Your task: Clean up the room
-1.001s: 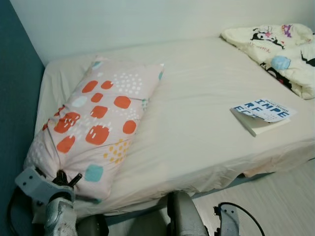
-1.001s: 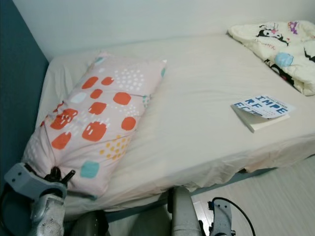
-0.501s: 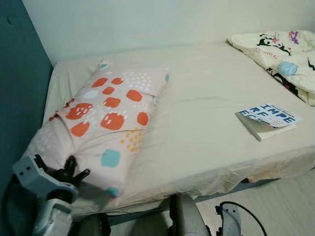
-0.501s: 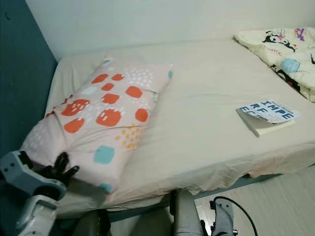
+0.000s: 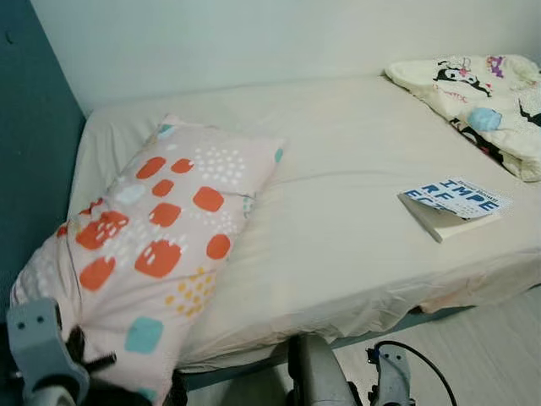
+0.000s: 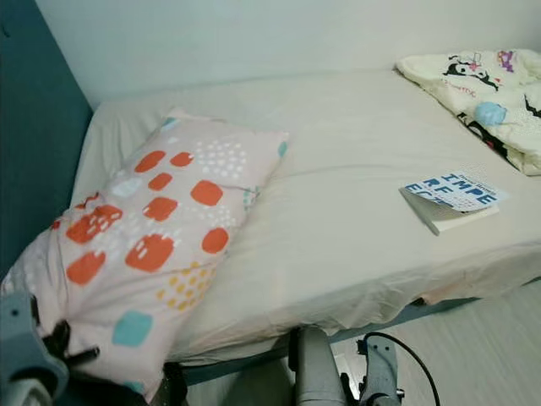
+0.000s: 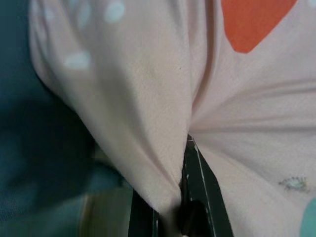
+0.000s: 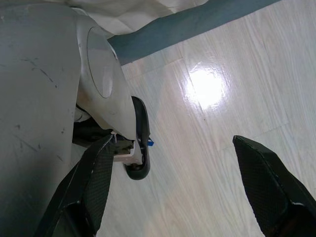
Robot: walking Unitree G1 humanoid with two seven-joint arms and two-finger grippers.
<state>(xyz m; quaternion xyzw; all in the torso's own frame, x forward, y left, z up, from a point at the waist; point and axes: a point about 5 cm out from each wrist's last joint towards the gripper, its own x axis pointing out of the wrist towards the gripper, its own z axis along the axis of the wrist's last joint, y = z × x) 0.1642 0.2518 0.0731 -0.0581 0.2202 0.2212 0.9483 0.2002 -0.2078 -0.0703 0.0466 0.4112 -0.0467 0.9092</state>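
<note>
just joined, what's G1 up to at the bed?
The left claw is shut on a pinched fold at the near corner of the patterned pillow, which lies on the bed with that end hanging past the mattress edge by the teal wall. The right claw hangs open and idle over the wood floor. A book and a crumpled cartoon-print blanket lie untouched farther along the bed.
</note>
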